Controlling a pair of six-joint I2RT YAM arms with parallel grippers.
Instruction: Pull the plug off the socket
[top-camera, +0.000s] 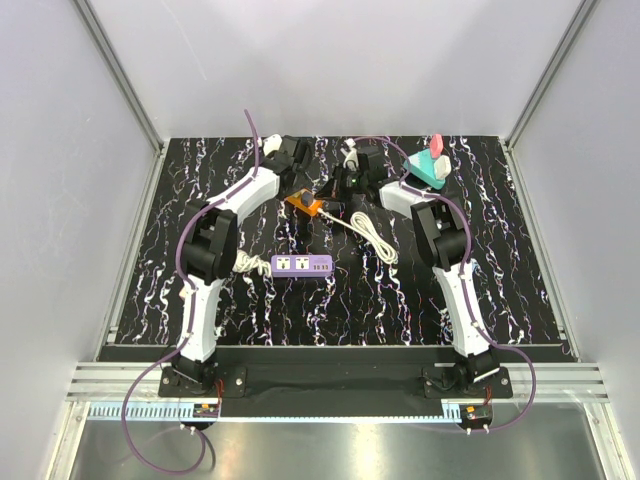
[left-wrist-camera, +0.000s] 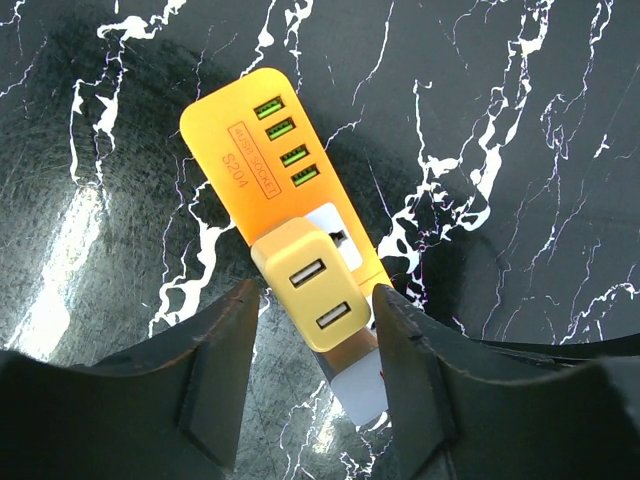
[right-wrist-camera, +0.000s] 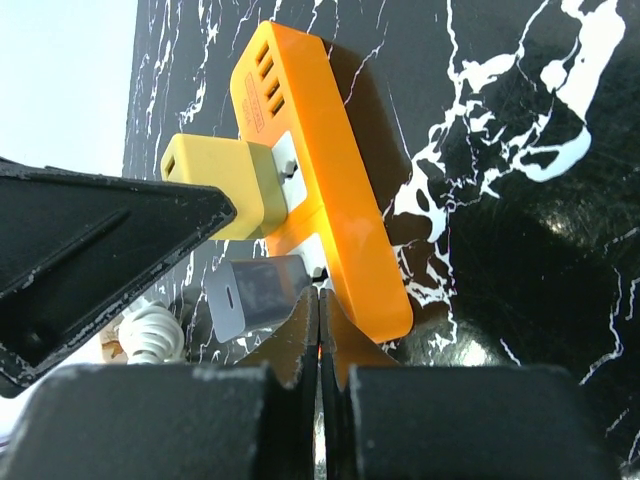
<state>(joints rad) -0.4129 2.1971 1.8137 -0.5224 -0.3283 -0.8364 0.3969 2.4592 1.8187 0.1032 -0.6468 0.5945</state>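
Note:
An orange socket strip (left-wrist-camera: 248, 150) lies on the black marbled table; it also shows in the top view (top-camera: 303, 204) and the right wrist view (right-wrist-camera: 330, 170). A yellow two-port USB plug (left-wrist-camera: 310, 283) sits in it, with a grey-white plug (right-wrist-camera: 255, 296) beside it. My left gripper (left-wrist-camera: 315, 300) is open, its fingers (left-wrist-camera: 225, 340) on either side of the yellow plug, close to it but not clamped. My right gripper (right-wrist-camera: 320, 300) is shut on nothing, its tips touching the strip's near end by the grey plug.
A purple power strip (top-camera: 302, 264) lies in the table's middle. A coiled white cable (top-camera: 375, 238) lies to its right. A teal and pink object (top-camera: 428, 165) sits at the back right. White walls enclose the table.

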